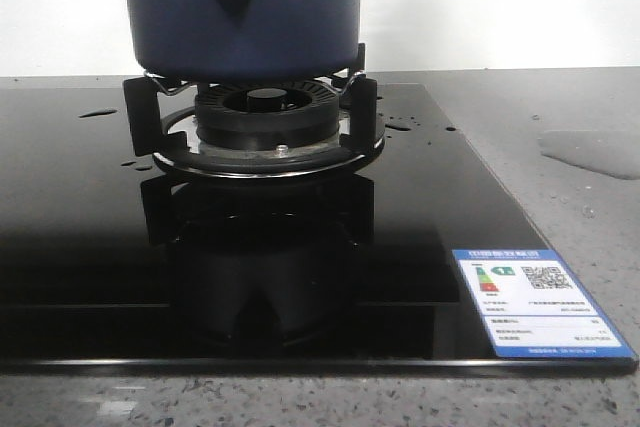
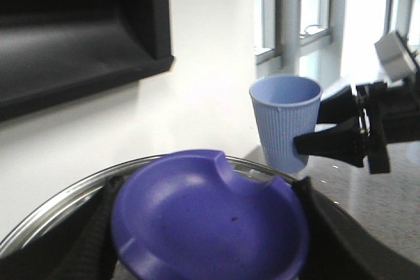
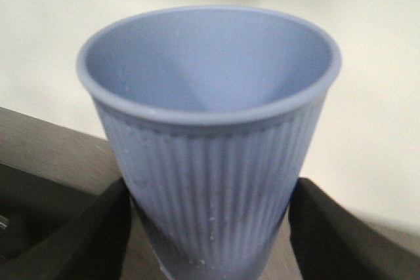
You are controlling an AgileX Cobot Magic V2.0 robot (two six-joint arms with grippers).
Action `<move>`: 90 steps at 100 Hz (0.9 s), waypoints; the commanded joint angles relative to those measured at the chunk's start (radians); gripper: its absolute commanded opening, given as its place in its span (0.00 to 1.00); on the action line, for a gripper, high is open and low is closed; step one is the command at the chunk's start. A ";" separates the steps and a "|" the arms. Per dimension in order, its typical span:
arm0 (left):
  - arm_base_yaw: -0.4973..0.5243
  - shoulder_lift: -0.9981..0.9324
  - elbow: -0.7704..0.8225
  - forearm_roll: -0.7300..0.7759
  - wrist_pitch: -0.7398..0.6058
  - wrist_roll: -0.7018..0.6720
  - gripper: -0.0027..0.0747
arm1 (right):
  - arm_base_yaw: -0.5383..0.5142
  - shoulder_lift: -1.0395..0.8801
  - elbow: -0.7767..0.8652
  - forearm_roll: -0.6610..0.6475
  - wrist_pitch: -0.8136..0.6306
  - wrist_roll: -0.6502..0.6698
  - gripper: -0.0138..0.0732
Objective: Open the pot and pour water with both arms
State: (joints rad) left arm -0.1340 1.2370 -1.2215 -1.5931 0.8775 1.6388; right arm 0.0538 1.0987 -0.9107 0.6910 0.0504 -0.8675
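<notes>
**Pot on the burner, lid and cup held by the two arms**

A speckled grey stone surface (image 1: 560,107) backs onto a white wall and carries a glossy black glass hob (image 1: 80,247), dotted with water drops. A puddle (image 1: 590,152) lies on the stone off to the right. An energy label (image 1: 540,302) is stuck at the hob's near right corner.

The dark navy pot (image 1: 240,7) stands on the black pan supports over the round gas burner (image 1: 265,112), its handle lug with a round hole facing the camera. Its top is out of the front view.

In the left wrist view, the left end effector (image 2: 210,227) has its dark fingers pressed against either side of a violet-blue lid knob (image 2: 210,218), with a metal-rimmed glass lid (image 2: 46,211) around it.

Beyond that lid, the right end effector (image 2: 308,139) grips a ribbed pale blue cup (image 2: 283,119), upright. In its own wrist view the cup fills the frame between its two fingers (image 3: 98,234), and its inside looks empty.
</notes>
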 commanded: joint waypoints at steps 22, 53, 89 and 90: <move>-0.061 0.061 -0.032 -0.091 0.007 0.005 0.40 | -0.031 -0.102 0.413 0.134 -0.421 0.050 0.42; -0.075 0.083 -0.032 -0.091 0.007 0.005 0.40 | 0.029 -0.086 0.490 -0.140 -0.490 0.358 0.42; -0.075 0.083 -0.032 -0.091 0.016 0.005 0.40 | 0.083 0.052 0.530 -0.155 -0.583 0.406 0.42; -0.075 0.083 -0.032 -0.091 0.016 0.005 0.40 | 0.083 0.058 0.530 -0.155 -0.583 0.406 0.42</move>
State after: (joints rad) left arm -0.1985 1.3506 -1.2215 -1.5931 0.8710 1.6441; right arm 0.1355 1.1375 -0.3594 0.5636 -0.4430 -0.4657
